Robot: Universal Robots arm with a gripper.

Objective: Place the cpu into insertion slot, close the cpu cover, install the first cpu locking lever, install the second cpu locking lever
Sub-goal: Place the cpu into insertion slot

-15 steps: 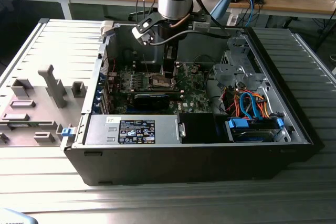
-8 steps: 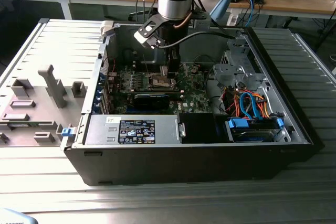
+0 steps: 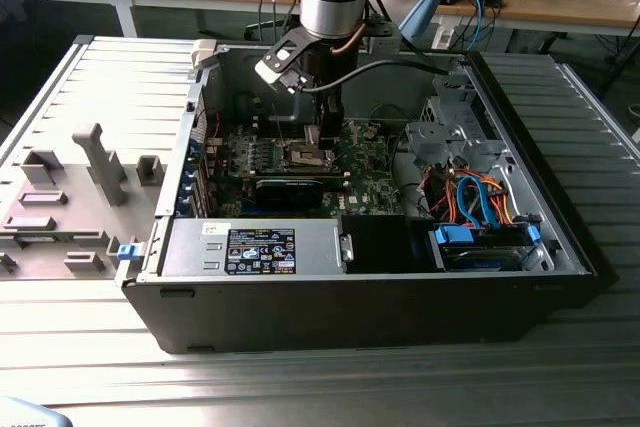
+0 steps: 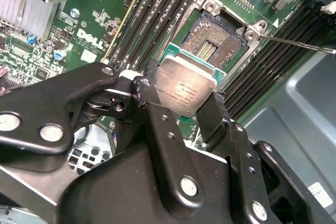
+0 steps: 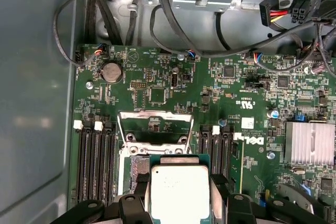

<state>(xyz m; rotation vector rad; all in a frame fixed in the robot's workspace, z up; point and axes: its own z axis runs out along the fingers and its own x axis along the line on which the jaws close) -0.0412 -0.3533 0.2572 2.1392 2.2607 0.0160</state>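
Gripper [image 4: 181, 100], black, two-fingered, at the arm's wrist: fingers [image 4: 143, 94] drawn in partway and clamped on two opposite edges of the small, flat, square cpu [image 4: 186, 83], which has a dull silver-grey metal top and a green rim showing around it. Item carried lid-up, clear of the board, low over the square, gold-pinned insertion slot [image 4: 210, 43]. By my eye it is offset toward the gripper side and not seated.

Beyond it: thin silvery metal frame of the cpu cover [image 5: 152, 115], stood open on its hinge. One thin steel-wire locking lever [image 4: 299, 44] stands out to the side.

Flanking: long black memory slots [image 5: 94, 161] on the green motherboard [image 5: 157, 72], all inside the open dark-grey metal computer case [image 3: 350, 307].

Hazards, as judged:
- A skewed or off-centre set-down would press the chip onto the fine contact pins and bend them.
- A corner could catch the slot's frame.
- The narrow edge grip could let the chip slip.
- The fingers sit near the memory slots and might knock them.
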